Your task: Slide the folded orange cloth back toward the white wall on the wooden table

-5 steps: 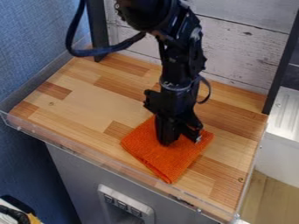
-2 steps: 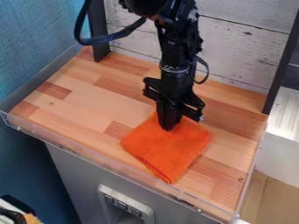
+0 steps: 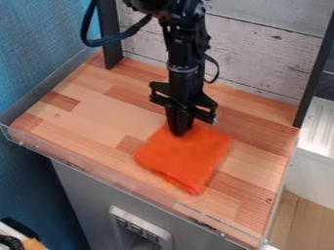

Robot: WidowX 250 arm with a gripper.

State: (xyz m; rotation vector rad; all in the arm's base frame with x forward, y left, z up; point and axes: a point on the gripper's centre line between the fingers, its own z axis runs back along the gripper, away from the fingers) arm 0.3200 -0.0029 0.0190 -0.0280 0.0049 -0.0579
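Tool (image 3: 179,134) touches the orange cloth (image 3: 184,158); whether clamped, I cannot tell; wooden counter (image 3: 98,114) separates it from the transparent rim (image 3: 78,163).

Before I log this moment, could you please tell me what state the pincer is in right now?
Pincer: looks closed, touching the upper part of the orange cloth.

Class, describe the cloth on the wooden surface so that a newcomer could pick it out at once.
Find the wooden surface in front of the whitewashed plank wall. Right of its middle in the camera view, the black gripper reaches down to the cloth. Its bright orange and soft, folded form set it apart from the pale wood and black gripper.
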